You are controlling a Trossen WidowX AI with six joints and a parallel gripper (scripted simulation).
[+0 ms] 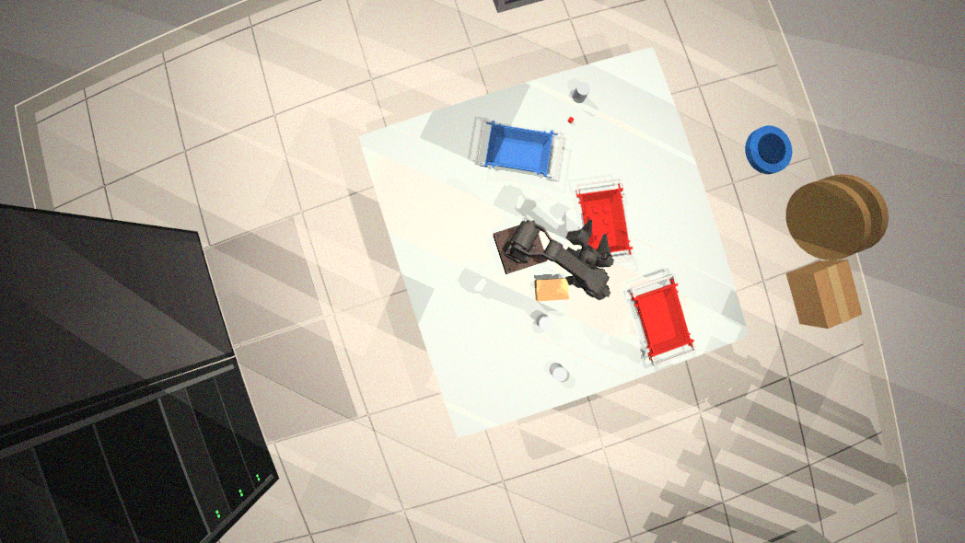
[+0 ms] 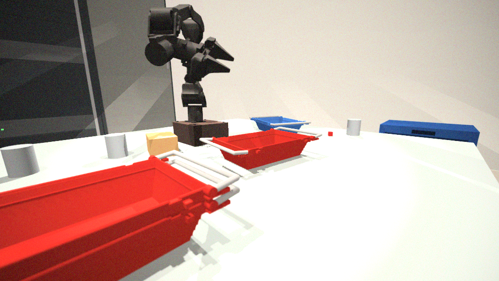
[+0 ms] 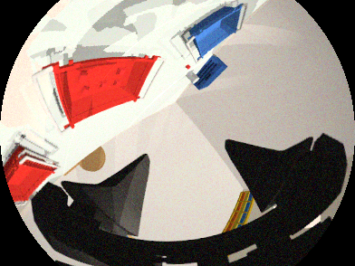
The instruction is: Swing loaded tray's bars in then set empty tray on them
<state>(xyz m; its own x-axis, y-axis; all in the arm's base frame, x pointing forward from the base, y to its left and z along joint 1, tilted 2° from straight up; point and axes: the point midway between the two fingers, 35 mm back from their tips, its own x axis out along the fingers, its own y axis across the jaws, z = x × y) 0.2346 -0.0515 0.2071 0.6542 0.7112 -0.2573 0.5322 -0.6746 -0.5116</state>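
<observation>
The loaded red tray (image 1: 622, 217) (image 2: 272, 153) (image 3: 110, 109) stands on the table, with small red blocks (image 1: 602, 210) (image 3: 101, 83) on its floor. Its near bar (image 2: 218, 146) and far bar (image 2: 296, 131) are swung out over the ends. Another red tray (image 1: 679, 317) (image 2: 104, 240) looks empty. Doubled rims and bars in the exterior view suggest that it is nested in a second red tray. A blue tray (image 1: 519, 149) (image 2: 289, 125) (image 3: 213, 33), bars out, shows no load. My gripper (image 1: 596, 230) (image 2: 231, 65) (image 3: 187, 151) is open and empty, raised well above the loaded tray.
A yellow block (image 1: 552, 290) (image 2: 162, 143) stands beside the arm's base. Grey cylinders (image 1: 541, 321) (image 1: 559, 372) (image 2: 115, 145) stand towards one table edge. Another grey cylinder (image 1: 581, 92) (image 2: 354, 127) stands near a small red cube (image 1: 570, 120) (image 2: 330, 133), beyond the loaded tray.
</observation>
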